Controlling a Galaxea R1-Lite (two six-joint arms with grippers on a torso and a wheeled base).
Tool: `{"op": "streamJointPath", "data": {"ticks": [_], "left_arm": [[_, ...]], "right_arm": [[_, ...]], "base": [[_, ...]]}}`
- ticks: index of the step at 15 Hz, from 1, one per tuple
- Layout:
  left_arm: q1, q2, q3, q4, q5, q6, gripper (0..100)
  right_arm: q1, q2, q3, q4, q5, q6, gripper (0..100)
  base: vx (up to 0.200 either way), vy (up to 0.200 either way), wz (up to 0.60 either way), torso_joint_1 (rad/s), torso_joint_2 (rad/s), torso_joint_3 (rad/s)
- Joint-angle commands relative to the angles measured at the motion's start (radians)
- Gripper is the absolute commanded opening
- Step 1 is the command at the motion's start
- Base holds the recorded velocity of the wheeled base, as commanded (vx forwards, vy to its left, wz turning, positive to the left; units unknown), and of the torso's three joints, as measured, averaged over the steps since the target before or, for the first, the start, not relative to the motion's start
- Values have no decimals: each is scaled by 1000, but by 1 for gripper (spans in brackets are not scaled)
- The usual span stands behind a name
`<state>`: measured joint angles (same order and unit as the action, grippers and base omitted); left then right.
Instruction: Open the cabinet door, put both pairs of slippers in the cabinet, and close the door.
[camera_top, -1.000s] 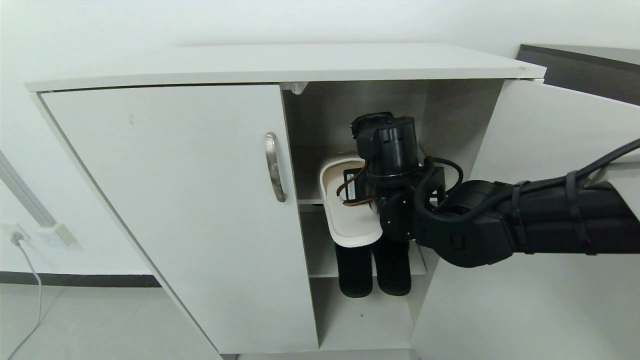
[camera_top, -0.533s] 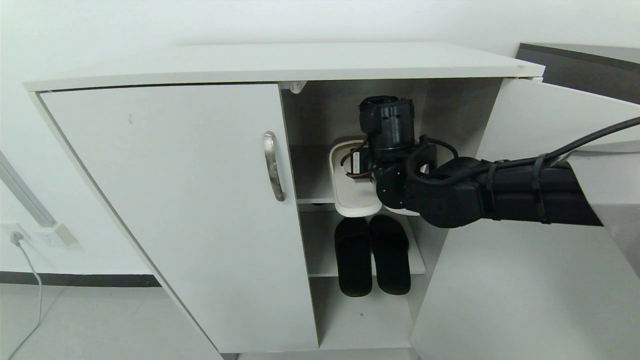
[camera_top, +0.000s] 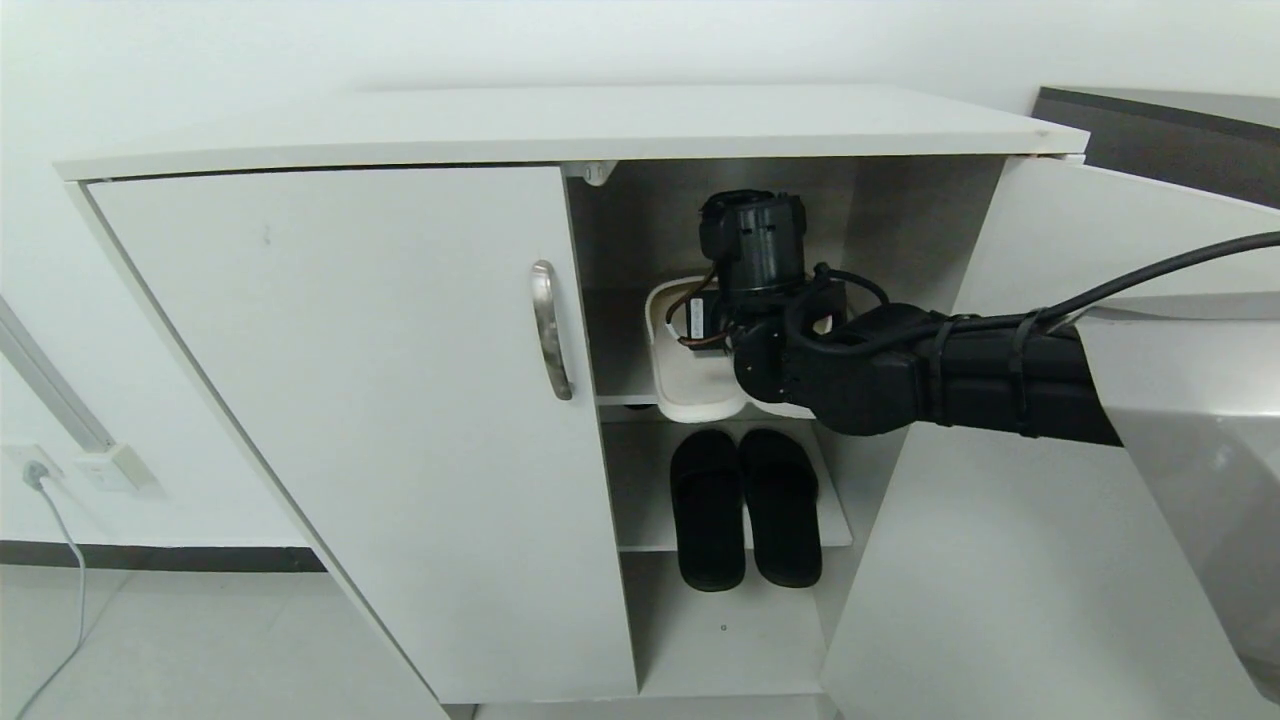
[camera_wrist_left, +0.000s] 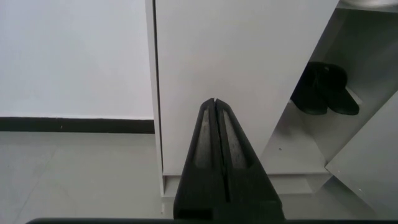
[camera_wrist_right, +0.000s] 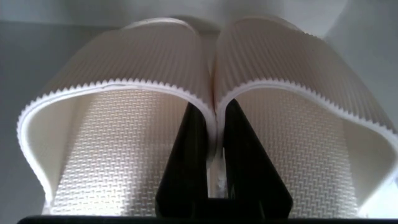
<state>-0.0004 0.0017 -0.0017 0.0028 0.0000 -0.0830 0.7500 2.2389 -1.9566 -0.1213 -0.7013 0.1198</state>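
A pair of white slippers (camera_top: 690, 385) lies side by side on the cabinet's upper shelf (camera_top: 620, 400), heels just past its front edge. My right gripper (camera_wrist_right: 216, 162) is shut on the white slippers (camera_wrist_right: 143, 81), pinching the two inner strap edges together, and my right wrist (camera_top: 760, 250) reaches into the cabinet above them. A pair of black slippers (camera_top: 745, 505) sits on the middle shelf below, with its heels over the edge. The right cabinet door (camera_top: 1000, 520) stands open. My left gripper (camera_wrist_left: 214, 109) is shut and empty, low before the cabinet, with the black slippers (camera_wrist_left: 323, 90) farther off.
The left cabinet door (camera_top: 350, 400) is closed, its metal handle (camera_top: 545, 330) next to the opening. The bottom compartment (camera_top: 720, 630) holds nothing. A wall socket with a cable (camera_top: 30, 470) sits low on the left wall.
My right arm has lifted and pushed the white slippers deeper onto the upper shelf. The black slippers below, partly covered before, now show whole.
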Motion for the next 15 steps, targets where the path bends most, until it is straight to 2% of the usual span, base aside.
{"op": "streamJointPath", "data": {"ticks": [1,7,8,12,15], "left_arm": [[-1,0,0,0,0,0,0],[-1,1,0,0,0,0,0],[0,1,0,0,0,-1,0],[0,1,0,0,0,-1,0],[0,0,0,0,0,-3,0]], "right_arm": [[-4,8,-4,0,6,0,0],[-14,19,-4,0,11,0,0],[-14,19,-4,0,9,0,100],[-8,-2,24,0,9,1,100],[23,-82,142,-5,8,1,100]], "base": [[0,0,0,0,0,0],[0,0,0,0,0,0],[0,0,0,0,0,0],[0,0,0,0,0,0],[0,0,0,0,0,0]]}}
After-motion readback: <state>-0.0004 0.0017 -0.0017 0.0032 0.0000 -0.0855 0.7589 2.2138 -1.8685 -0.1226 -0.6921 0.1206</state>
